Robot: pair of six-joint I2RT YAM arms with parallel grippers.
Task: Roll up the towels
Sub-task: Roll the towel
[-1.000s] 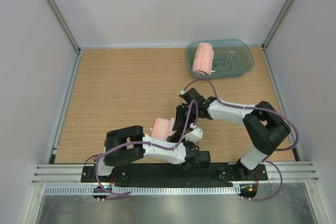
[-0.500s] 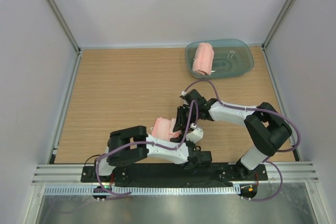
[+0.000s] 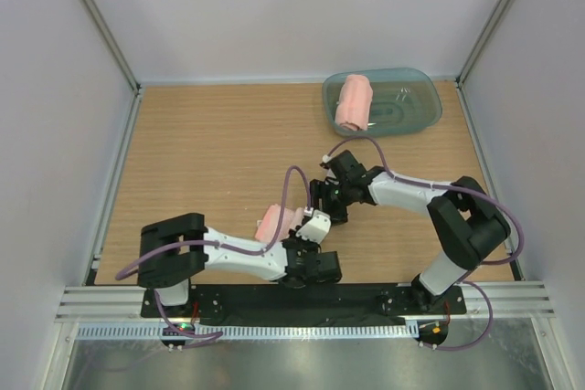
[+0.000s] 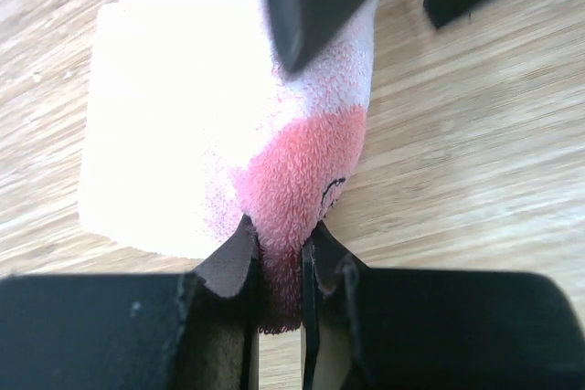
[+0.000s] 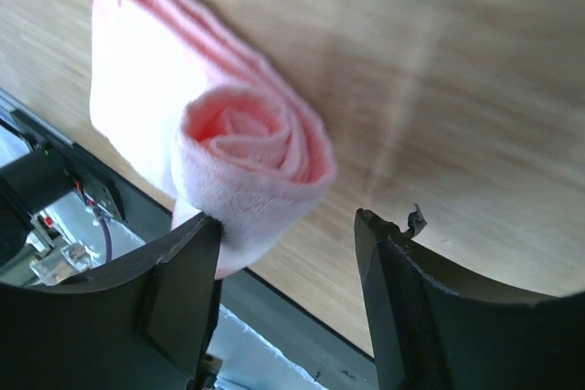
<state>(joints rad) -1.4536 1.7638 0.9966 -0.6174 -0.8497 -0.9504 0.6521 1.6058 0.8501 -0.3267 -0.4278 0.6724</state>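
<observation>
A partly rolled pink towel (image 3: 277,221) lies on the wooden table near the front edge. My left gripper (image 4: 279,258) is shut on a fold at the near end of this towel (image 4: 302,171). In the right wrist view the towel (image 5: 247,148) shows a spiral roll end with flat layers trailing behind. My right gripper (image 5: 288,226) stands open around that end; its left finger (image 5: 187,267) touches the roll, while the right finger is apart from it. From above, the right gripper (image 3: 322,203) sits just right of the towel. A second rolled towel (image 3: 354,102) lies in the tub.
The translucent blue-green tub (image 3: 411,107) stands at the back right of the table. The black base rail (image 3: 366,294) and metal front edge run just below the towel. Both arms crowd the front middle, their purple cables looping over them.
My left gripper has closed on the towel's end and the left arm has stretched out leftward. My right gripper has opened, letting go of the roll.
</observation>
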